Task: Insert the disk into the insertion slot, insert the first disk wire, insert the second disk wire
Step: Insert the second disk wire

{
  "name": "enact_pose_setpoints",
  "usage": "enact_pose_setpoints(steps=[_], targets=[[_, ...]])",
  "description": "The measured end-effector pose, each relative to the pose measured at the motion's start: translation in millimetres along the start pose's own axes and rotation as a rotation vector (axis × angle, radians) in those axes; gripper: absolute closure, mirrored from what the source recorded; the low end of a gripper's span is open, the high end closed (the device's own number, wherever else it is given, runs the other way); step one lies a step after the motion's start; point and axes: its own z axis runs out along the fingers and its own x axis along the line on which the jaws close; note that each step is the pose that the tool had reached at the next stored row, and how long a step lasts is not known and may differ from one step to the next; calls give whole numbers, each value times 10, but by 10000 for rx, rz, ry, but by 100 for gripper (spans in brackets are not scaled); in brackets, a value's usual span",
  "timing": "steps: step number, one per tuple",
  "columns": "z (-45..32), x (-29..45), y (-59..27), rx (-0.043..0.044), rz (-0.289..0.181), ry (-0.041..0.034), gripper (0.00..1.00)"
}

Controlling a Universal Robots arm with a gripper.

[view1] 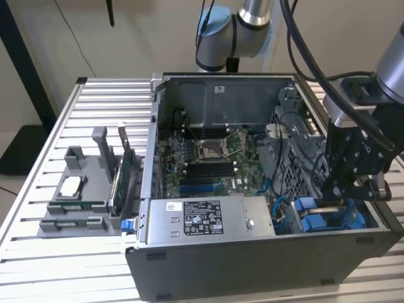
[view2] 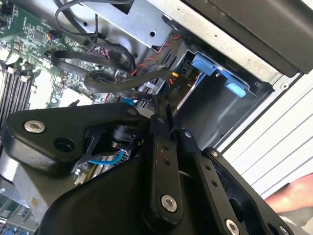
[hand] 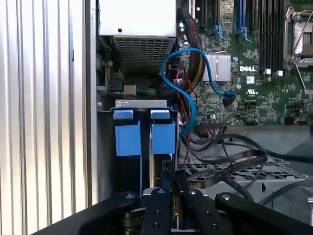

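- Disk carriers, two bright blue ones (hand: 145, 132), sit side by side in the insertion slot (hand: 142, 104) at the computer case's (view1: 252, 252) front corner, on the exterior view's right.
- Gripper (hand: 166, 188) hangs just above that bay; its jaws look pressed close together, pinching nothing I can make out.
- Seating seems done; I judge the wire steps are in hand.
- Blue cable (hand: 188, 78) loops loose nearby, its plug end on the motherboard.
- Next calls for gripping a connector squarely.
- Case rests on a slatted worktop (view1: 95, 95).
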Motion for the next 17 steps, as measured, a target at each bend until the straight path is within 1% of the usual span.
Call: enact_pose_setpoints(steps=[5,7,8,9,11,17], targets=[[50,4,-2,26,-1,11,84],[50,4,2,31,7,-9,83],[35,3,7,28,13,-17,83],[9,1,10,28,13,-12,76],[-51,-4,14,28,14,-2,76],[-175,-13,21,28,16,-3,76]])
